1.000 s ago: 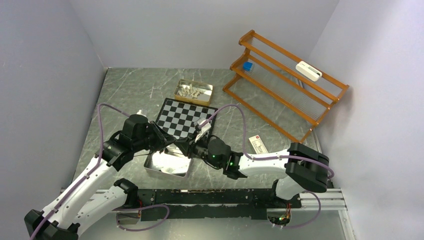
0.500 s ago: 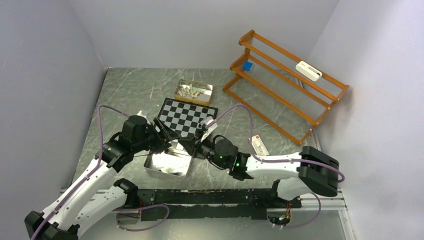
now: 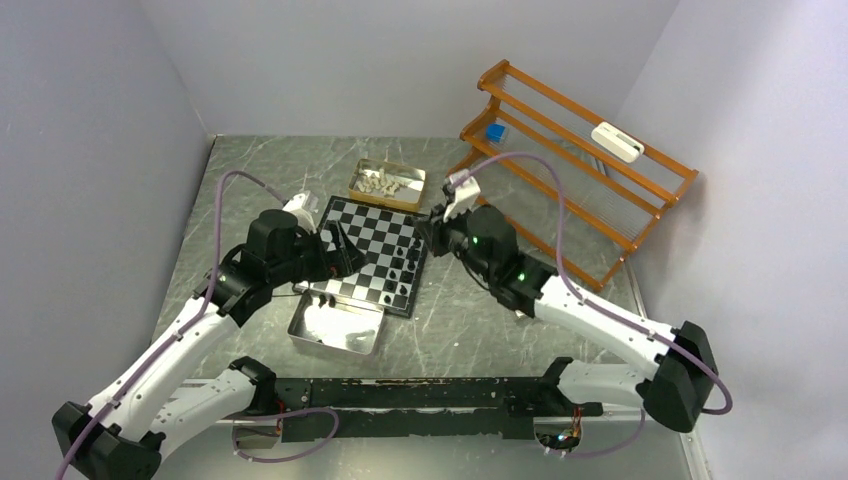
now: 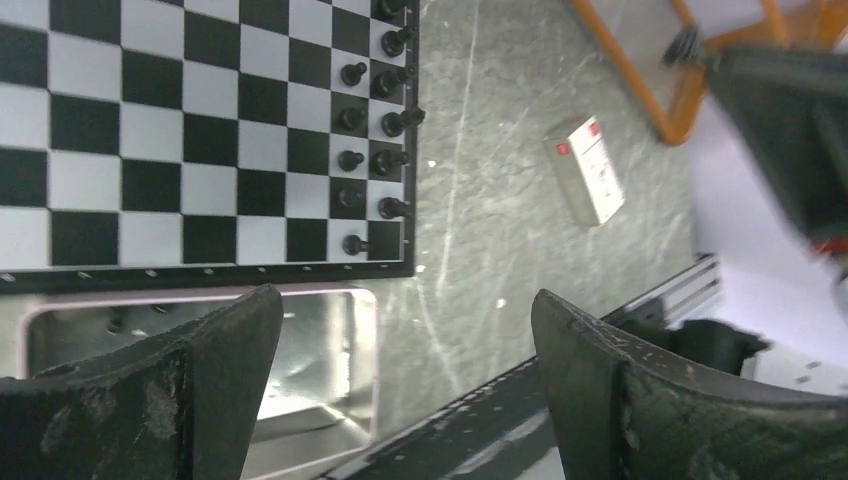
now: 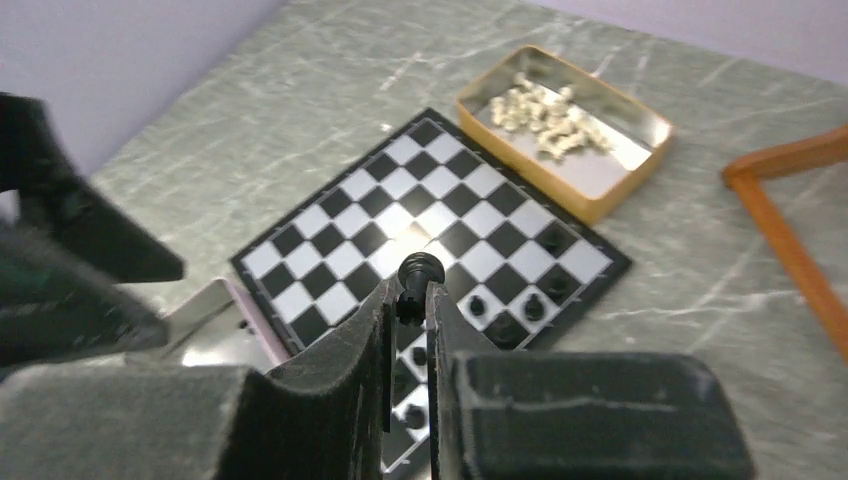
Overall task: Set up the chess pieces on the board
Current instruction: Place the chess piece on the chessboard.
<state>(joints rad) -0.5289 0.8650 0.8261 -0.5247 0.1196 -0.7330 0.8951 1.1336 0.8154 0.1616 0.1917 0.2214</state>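
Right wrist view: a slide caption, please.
Right fingers pinch a black chess piece above the partly set chessboard.

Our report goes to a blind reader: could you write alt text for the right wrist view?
The right pincer is shut on a black chess piece, above the chequered board. More black pieces stand along one edge of the board, and a gold tin of cream pieces sits beyond it.

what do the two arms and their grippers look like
The left arm and right arm have white tubular links joined by chunky black joints, with a thin purple cable looping along each. Small green lights glow on the right one. The left gripper and right gripper have broad black fingers, scuffed and matte.
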